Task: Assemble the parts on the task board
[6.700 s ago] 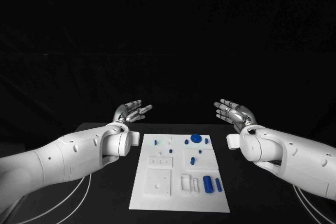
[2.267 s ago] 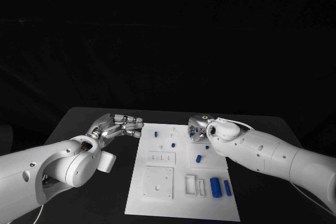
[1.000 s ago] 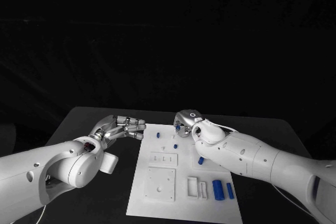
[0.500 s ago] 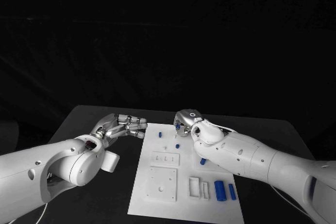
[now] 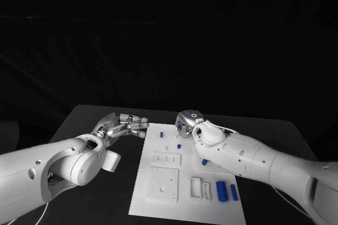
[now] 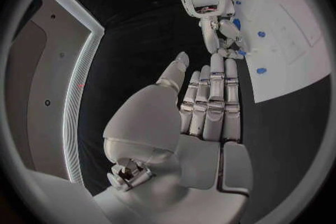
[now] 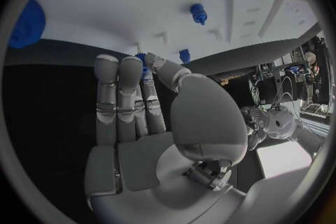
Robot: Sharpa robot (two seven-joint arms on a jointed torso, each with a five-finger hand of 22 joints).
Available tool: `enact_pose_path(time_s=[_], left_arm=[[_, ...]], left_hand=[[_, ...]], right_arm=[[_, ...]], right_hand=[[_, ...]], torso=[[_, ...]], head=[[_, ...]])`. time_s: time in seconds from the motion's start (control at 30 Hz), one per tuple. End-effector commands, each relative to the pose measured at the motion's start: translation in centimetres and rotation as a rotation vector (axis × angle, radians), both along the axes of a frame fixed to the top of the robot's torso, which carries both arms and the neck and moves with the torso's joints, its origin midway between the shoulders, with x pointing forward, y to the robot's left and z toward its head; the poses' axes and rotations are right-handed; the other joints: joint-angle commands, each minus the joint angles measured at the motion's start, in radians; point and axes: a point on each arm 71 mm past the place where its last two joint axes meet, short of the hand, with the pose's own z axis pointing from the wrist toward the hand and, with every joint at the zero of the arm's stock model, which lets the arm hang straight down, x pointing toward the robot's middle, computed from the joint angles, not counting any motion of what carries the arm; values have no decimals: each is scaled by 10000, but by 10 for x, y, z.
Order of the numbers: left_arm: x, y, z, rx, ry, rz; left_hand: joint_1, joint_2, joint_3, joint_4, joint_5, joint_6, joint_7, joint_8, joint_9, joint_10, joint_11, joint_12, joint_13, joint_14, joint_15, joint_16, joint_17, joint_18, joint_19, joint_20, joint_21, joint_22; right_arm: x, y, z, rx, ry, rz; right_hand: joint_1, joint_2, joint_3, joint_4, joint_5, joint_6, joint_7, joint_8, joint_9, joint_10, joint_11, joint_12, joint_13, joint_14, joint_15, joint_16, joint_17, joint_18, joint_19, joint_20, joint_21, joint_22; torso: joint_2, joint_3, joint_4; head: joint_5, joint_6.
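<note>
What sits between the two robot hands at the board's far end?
In the head view, between the left robot hand and right robot hand lie the task board's far left corner and one small blue part.

left hand (image 5: pixel 125 126) spread, right hand (image 5: pixel 187 122) perhaps pinching

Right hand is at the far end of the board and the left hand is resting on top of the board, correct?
Not quite. The right hand is at the far end of the white board, but the left hand is off it, over the black table beside the board's left edge. The head view shows this.
</note>
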Motion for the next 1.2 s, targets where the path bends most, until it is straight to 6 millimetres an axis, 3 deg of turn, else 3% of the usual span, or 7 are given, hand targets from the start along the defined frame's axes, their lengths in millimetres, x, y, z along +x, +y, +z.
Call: enact_pose_path(time_s=[0.03,0.4,0.63,0.73,1.03,1.2], left_arm=[[-1,-4,2,-72,-27,-178],[-1,-4,2,-76,-33,-199],[0,-6,2,-80,-34,-229],[0,-6,2,-80,-36,-233],[0,-7,2,-84,-32,-252],[0,-7,2,-82,-29,-257]], left_hand=[[3,127,-53,-16,-40,-85,-13,-27,1,-102,-2,-30,16,-52,29,4,10,-69,11,-20,70,-16],[3,127,-53,-16,-40,-85,-13,-27,1,-102,-2,-30,16,-52,29,4,10,-69,11,-20,70,-16],[3,127,-53,-16,-40,-85,-13,-27,1,-102,-2,-30,16,-52,29,4,10,-69,11,-20,70,-16],[3,127,-53,-16,-40,-85,-13,-27,1,-102,-2,-30,16,-52,29,4,10,-69,11,-20,70,-16],[-3,149,-95,-32,-41,-82,-13,-26,2,-125,4,-29,16,-49,31,5,8,-64,8,-15,94,-52],[-3,149,-95,-32,-41,-82,-13,-26,2,-125,4,-29,16,-49,31,5,8,-64,8,-15,94,-52]], right_arm=[[0,3,-1,-115,56,49],[1,3,-4,-143,89,-6],[1,3,-5,-180,119,-5],[1,4,-6,-202,160,4],[1,7,-7,-189,206,92],[1,9,-8,-200,238,144]], right_hand=[[48,42,25,-60,44,89,8,60,-14,271,-242,5,33,-11,-47,-33,15,103,69,-3,-31,9],[23,65,-2,-85,72,85,11,61,-25,261,-238,6,33,-8,-43,-43,17,101,137,1,-229,198],[20,63,-4,-85,92,84,11,60,-25,255,-236,4,32,-11,-42,-43,19,99,153,2,-268,237],[20,63,-4,-85,92,84,11,60,-25,255,-236,4,32,-11,-42,-43,19,99,153,2,-268,237],[14,71,-20,-83,103,27,29,59,-38,177,-215,2,30,-10,-26,-72,6,104,176,16,-457,302],[16,71,-23,-84,92,28,30,60,-40,177,-213,4,31,-10,-24,-74,5,103,178,19,-470,307]], torso=[[-1,-18,34],[19,-15,-3],[23,-35,1],[26,-17,-2],[28,-35,4],[31,-28,4]], head=[[-9,0],[18,-7],[20,-22],[21,-14],[-9,-21],[25,-32]])
